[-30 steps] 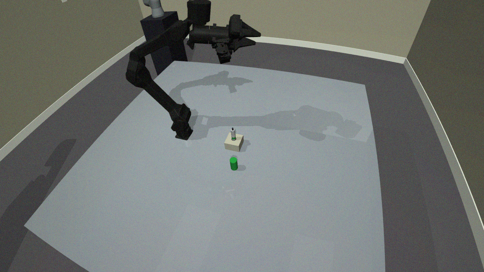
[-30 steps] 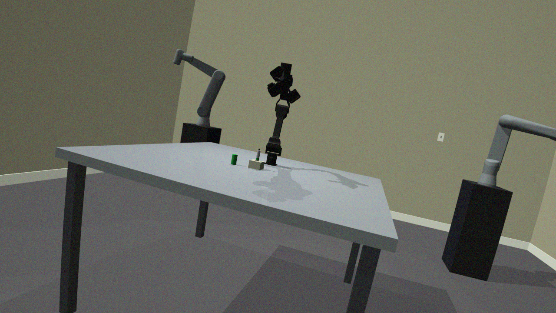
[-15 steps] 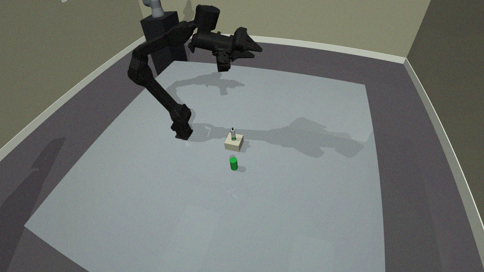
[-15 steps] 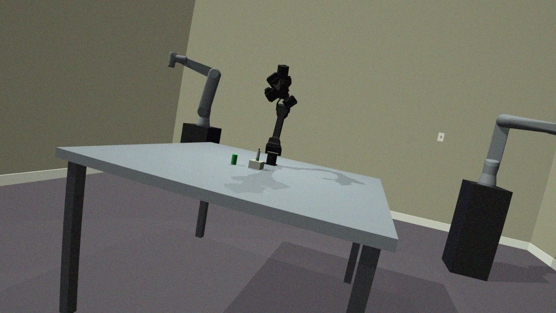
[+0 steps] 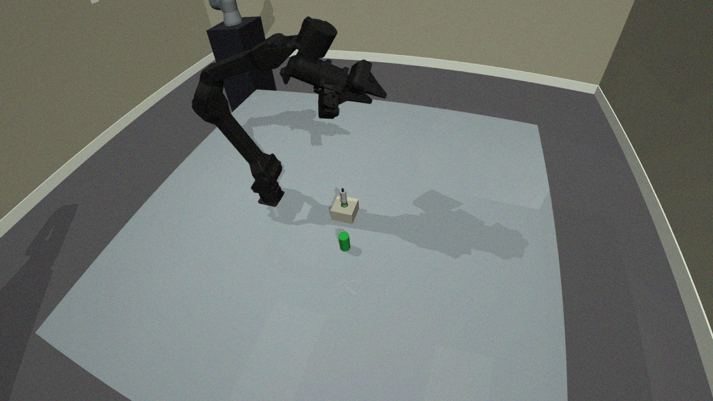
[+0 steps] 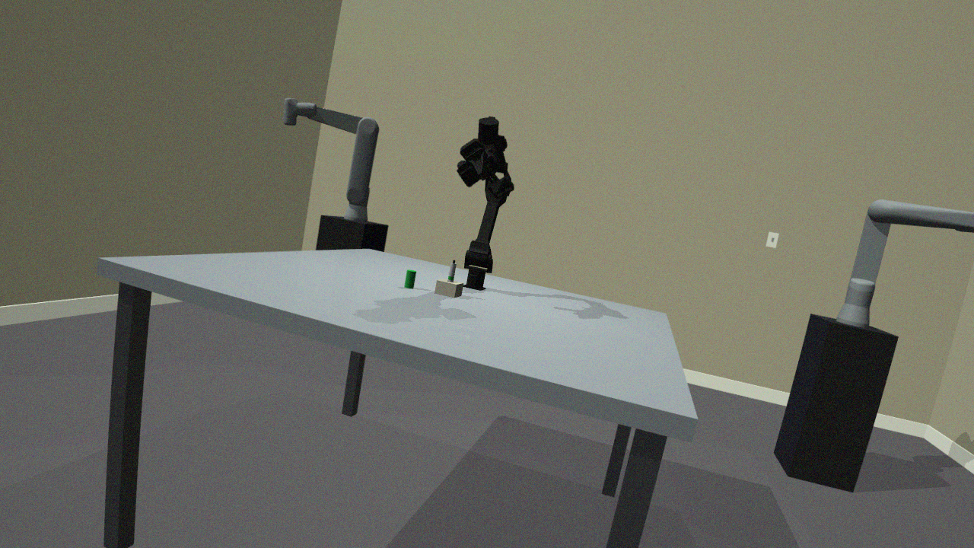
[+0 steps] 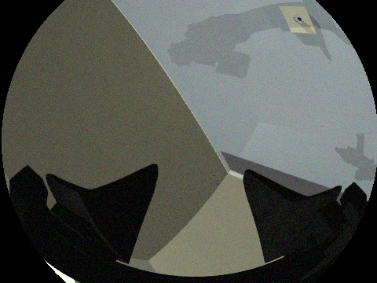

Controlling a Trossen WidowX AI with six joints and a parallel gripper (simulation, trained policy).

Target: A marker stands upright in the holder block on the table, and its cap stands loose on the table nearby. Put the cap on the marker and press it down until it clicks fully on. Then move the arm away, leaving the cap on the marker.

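My fingers stand spread with nothing between them, high above the table; the green cap stands upright beside the holder block, apparently mouth down, so I should descend vertically, centre, then squeeze gently.

Down I come, my gripper now lower and tipped further downward, high above the level of the holder block! And my broad shadow has slid from beyond the block, in the top view, to meet its sides.
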